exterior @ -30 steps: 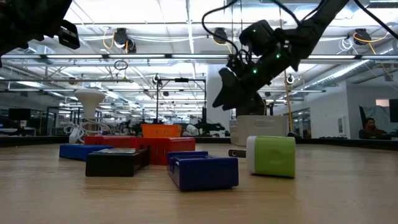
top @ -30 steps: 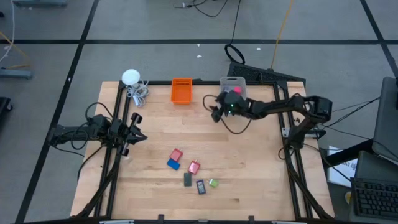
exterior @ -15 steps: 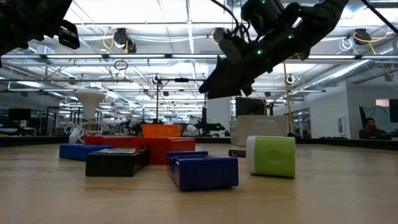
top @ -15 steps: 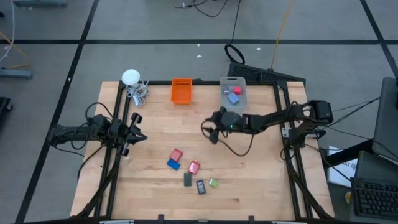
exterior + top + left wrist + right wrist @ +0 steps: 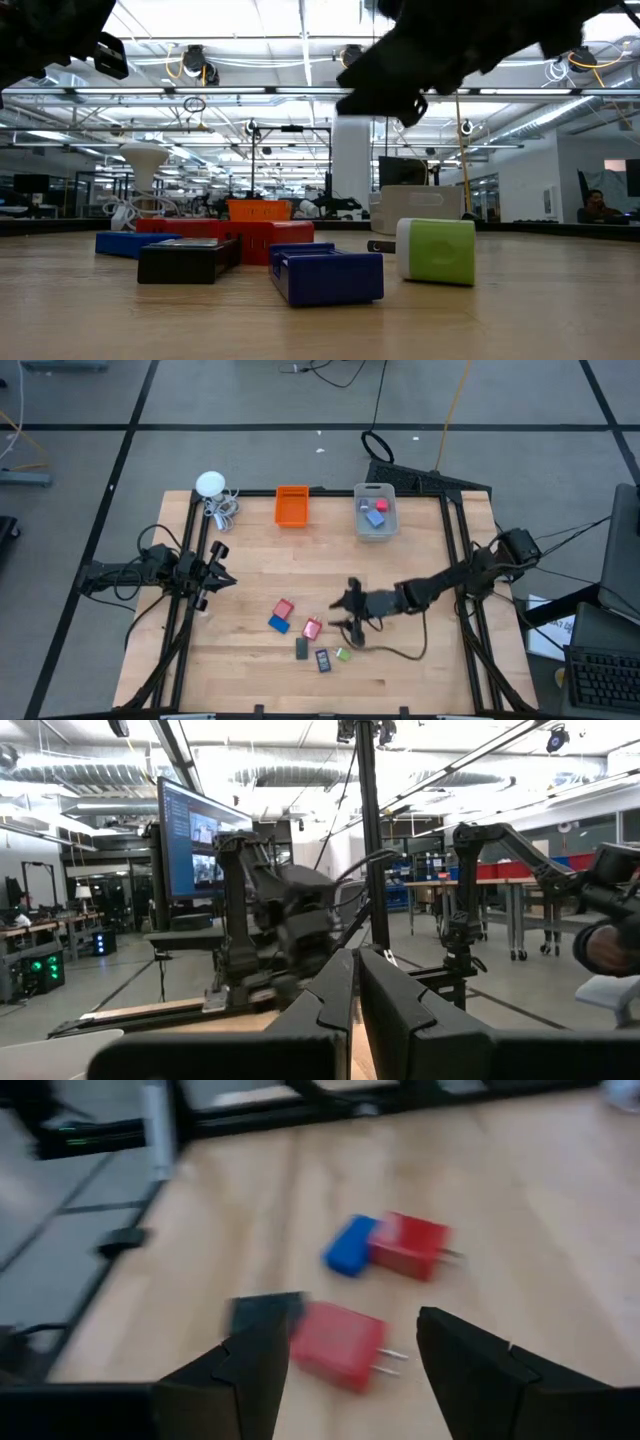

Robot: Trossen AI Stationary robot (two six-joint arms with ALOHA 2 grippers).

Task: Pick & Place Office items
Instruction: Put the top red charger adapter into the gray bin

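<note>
Office items (image 5: pixel 308 628) now lie beneath right end effector (image 5: pixel 352 612), which moved over from bin (image 5: pixel 374 526).

Right tool (image 5: pixel 350 614) open, left tool (image 5: pixel 222 567) closed

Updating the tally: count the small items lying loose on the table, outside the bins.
6: red block, blue block, red piece beside the open right gripper, dark rectangle, second dark piece, green bit. Others may be hidden.

The office items (image 5: pixel 305 632) lay on the table (image 5: pixel 250 560) just left of the right end effector (image 5: pixel 350 612); two bins (image 5: pixel 375 525) stood far behind it.
</note>
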